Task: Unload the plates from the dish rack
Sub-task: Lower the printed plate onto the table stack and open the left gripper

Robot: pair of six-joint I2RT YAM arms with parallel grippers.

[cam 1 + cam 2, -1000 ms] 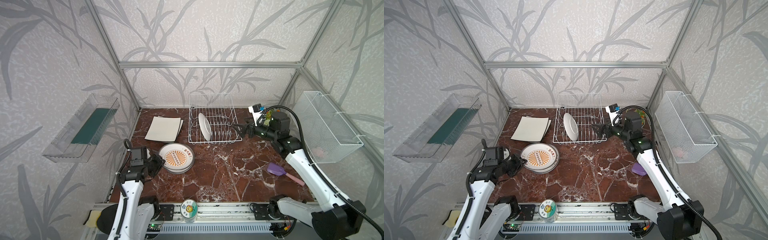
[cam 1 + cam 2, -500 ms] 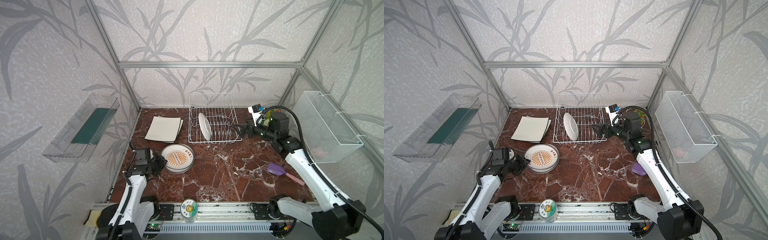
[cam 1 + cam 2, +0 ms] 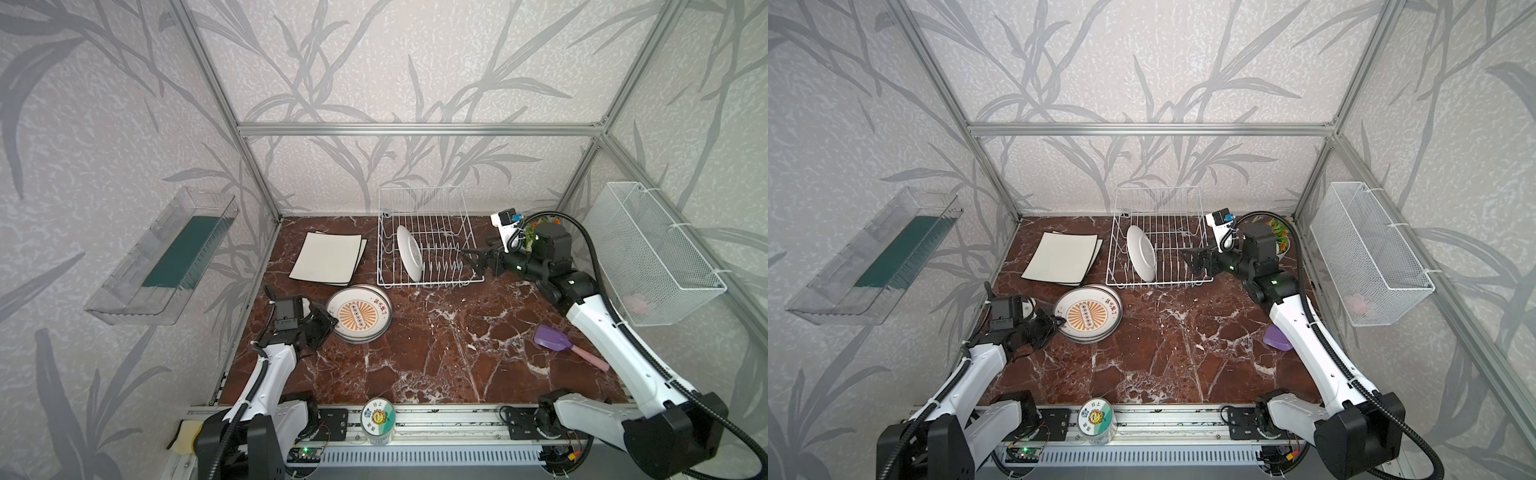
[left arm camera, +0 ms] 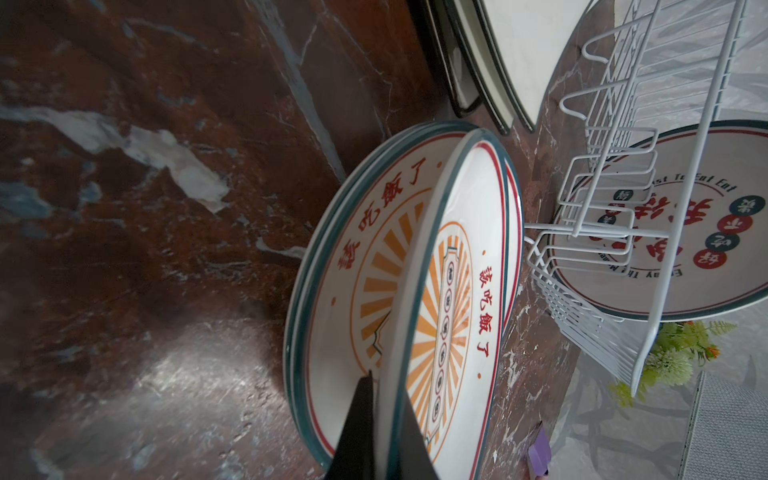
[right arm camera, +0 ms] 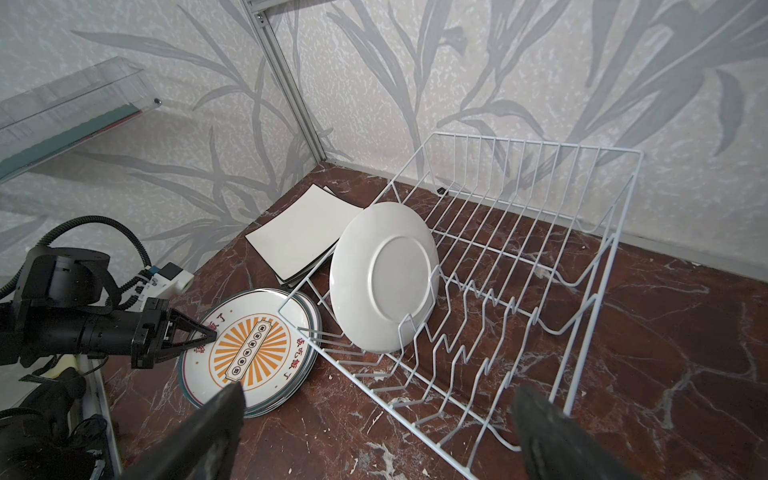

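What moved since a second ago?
The left pincer, shut on the rim of the top orange plate, reached forward a little, carrying that plate slightly rightward in both top views. Nothing was let go. The right pincer, open by the dish rack, the white plate standing in it and the square plates stayed put.

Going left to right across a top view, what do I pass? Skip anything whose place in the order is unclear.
clear wall tray → stacked square plates → white plate standing in the dish rack → purple scoop → white mesh basket
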